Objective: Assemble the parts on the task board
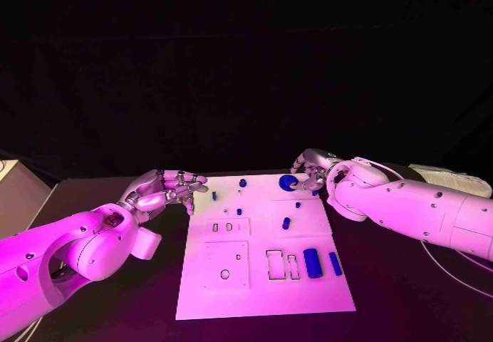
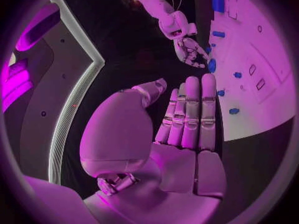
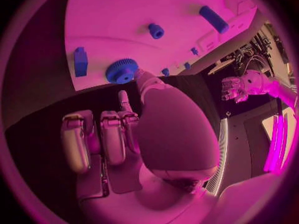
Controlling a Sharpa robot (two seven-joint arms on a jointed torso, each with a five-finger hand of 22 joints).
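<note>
Several blue parts lay on the board (image 1: 262, 285), a flat white rectangular plate with no readable writing on it. Nearest sat a thick smooth cylinder (image 1: 312, 263) with a thinner bar (image 1: 335, 263) just beside it, next to two outlined rectangular slots (image 1: 281, 264). Farther up, small pegs (image 1: 286, 223) dotted the board's middle. At the far edge rested a round toothed gear (image 1: 288, 182). The right hand (image 1: 311, 171) hovered at that gear, a fingertip (image 3: 138, 76) touching or just beside it, the other fingers curled; it gripped nothing that I could tell. The left hand (image 1: 164, 189), metallic and segmented, hung off the board's left edge, fingers straight together, holding nothing.
</note>
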